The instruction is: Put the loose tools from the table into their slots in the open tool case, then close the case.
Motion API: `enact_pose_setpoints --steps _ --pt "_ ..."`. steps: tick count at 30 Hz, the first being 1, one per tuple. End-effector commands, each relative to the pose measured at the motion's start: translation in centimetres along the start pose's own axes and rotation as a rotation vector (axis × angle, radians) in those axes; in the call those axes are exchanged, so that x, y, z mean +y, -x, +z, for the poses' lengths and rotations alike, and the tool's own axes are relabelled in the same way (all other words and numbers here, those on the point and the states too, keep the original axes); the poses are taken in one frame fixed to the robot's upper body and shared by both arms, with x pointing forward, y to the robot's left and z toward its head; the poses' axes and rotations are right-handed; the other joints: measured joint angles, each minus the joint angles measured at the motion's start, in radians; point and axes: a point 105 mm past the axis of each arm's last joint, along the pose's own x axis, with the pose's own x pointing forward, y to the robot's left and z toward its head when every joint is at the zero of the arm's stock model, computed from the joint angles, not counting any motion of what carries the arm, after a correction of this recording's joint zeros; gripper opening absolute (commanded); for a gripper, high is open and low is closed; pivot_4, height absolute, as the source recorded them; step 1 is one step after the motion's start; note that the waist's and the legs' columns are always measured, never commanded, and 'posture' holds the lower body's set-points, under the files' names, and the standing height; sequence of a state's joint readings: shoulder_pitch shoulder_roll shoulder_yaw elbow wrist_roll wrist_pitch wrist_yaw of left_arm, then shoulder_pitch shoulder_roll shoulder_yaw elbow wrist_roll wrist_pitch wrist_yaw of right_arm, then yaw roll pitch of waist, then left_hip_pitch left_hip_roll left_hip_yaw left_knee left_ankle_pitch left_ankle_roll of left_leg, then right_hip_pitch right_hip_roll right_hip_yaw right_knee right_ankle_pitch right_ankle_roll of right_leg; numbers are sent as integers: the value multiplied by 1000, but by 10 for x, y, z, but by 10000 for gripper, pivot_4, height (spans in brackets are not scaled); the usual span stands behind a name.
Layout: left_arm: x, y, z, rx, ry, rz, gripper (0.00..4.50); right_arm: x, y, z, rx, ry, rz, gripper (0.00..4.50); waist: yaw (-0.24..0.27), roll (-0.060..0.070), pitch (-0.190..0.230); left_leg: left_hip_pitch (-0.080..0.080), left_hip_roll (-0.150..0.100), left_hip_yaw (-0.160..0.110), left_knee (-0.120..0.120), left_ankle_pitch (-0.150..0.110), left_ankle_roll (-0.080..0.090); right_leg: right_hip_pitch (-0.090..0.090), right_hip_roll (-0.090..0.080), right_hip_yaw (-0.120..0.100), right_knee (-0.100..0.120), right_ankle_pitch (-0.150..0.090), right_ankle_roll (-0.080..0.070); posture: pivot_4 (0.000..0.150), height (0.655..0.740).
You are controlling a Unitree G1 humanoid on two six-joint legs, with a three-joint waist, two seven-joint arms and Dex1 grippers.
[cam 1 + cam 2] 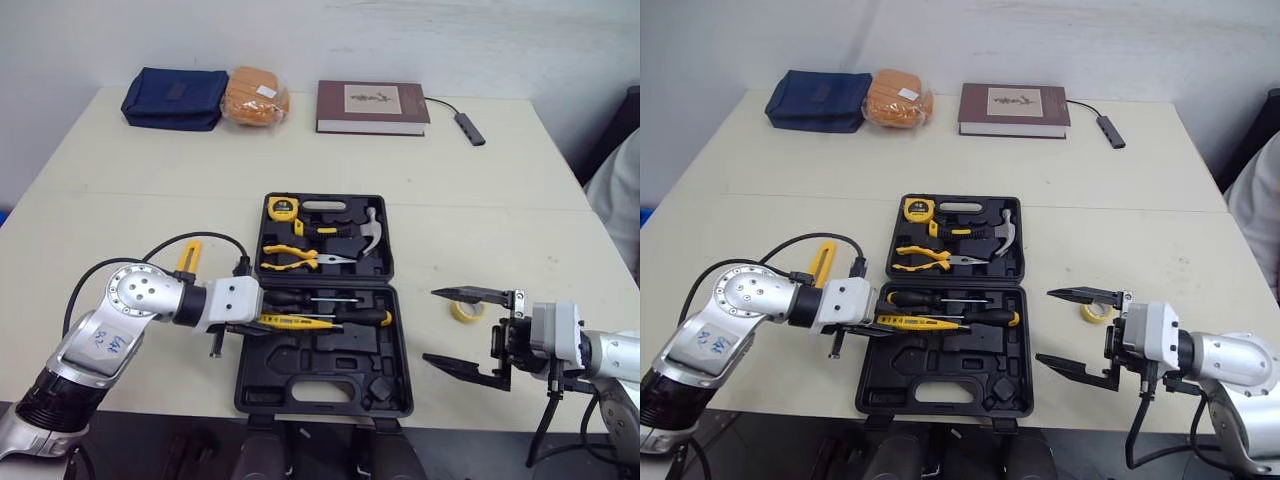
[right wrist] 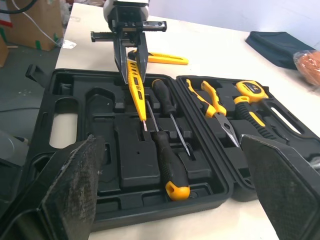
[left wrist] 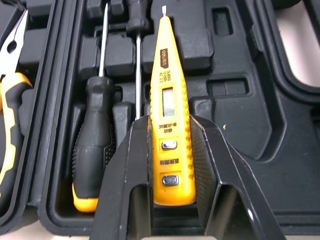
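Nearest to us, the open tool case (image 1: 330, 372) lies flat on the counter (image 1: 120, 190), its lid half spread out beyond the near half. Our left hand (image 3: 171, 125) reaches in from the case's left edge, its two black fingers clamped on the butt end of a yellow voltage tester (image 1: 300, 322). The tester lies across the near half with its metal tip towards the right and tilted down at the moulded tray; we cannot tell whether the tip touches it.

Just beyond the tester, two black-handled screwdrivers sit in the same half. One (image 1: 285, 298) has its handle to the left, and the other (image 1: 362, 315) has its handle to the right.

Our right hand (image 1: 430, 325) hangs off the case's right side, apart from it, with its fingers spread wide and nothing between them. A yellow roll of tape (image 1: 466, 309) rests on the counter just beside its farther finger.

Left of the case, past our left arm, a yellow utility knife (image 1: 188, 256) lies loose on the counter.

The far half holds yellow-handled pliers (image 1: 290, 258), a hammer (image 1: 355, 231) and a yellow tape measure (image 1: 283, 208).

Along the counter's far edge we see a navy pouch (image 1: 175, 97), an orange bundle in clear wrap (image 1: 256, 96), a dark red book (image 1: 372, 107) and a small cabled adapter (image 1: 470, 128).
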State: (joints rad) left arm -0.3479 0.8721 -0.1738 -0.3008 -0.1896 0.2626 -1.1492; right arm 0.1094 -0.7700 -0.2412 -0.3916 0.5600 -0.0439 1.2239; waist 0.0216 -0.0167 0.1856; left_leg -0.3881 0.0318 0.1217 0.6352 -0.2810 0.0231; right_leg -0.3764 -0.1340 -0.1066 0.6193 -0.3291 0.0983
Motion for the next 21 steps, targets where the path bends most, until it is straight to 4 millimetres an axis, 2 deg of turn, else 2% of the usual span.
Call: enact_pose_setpoints --steps 1,18,21 --pt "2 0 3 22 -19 -14 3691 -1 -1 4 -4 34 13 45000 1 0 0 0 0 0 0 0 0 0 0 0 0 0 0 1500 7400" --pt "3 -11 6 50 -13 -72 3691 -3 -4 4 -7 41 6 45000 1 0 0 -1 0 0 2 0 0 0 2 0 2 0 0 1500 7400" --pt "2 -10 -1 93 -8 -68 3691 -2 -4 4 -7 38 6 45000 1 0 0 -1 0 0 3 0 0 0 2 0 2 0 0 1500 7400"
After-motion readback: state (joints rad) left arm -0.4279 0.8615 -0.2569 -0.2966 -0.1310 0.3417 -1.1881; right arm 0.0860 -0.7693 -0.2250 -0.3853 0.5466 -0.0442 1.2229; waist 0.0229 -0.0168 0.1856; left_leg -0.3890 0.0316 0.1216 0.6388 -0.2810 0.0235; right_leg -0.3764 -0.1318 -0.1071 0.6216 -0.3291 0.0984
